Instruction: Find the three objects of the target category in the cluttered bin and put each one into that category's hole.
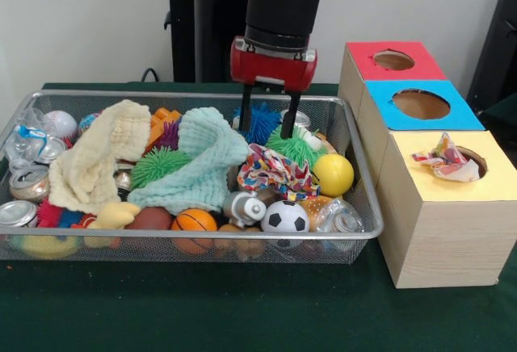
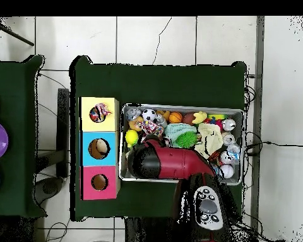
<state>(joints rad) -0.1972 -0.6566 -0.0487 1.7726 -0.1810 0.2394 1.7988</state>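
Observation:
The wire mesh bin (image 1: pixel 367 199) is full of toys and also shows in the overhead view (image 2: pixel 179 107). One polka-dot cloth (image 1: pixel 279 170) lies crumpled in the bin's right part, beside a yellow ball (image 1: pixel 333 174). Another polka-dot cloth (image 1: pixel 444 161) sits half in the round hole (image 1: pixel 472 158) of the yellow-topped box (image 1: pixel 493 182); it also shows in the overhead view (image 2: pixel 99 112). A third polka-dot cloth is not visible. My gripper (image 1: pixel 268 126) hangs open and empty over the bin's back edge, above and behind the polka-dot cloth in the bin. In the overhead view the arm (image 2: pixel 173 162) covers it.
Blue-topped (image 1: pixel 420 106) and red-topped (image 1: pixel 393 61) boxes stand behind the yellow one. The bin holds a cream cloth (image 1: pixel 97 158), a mint cloth (image 1: pixel 202 162), spiky balls, a soccer ball (image 1: pixel 284 216), a basketball (image 1: pixel 194 223), cans and other toys.

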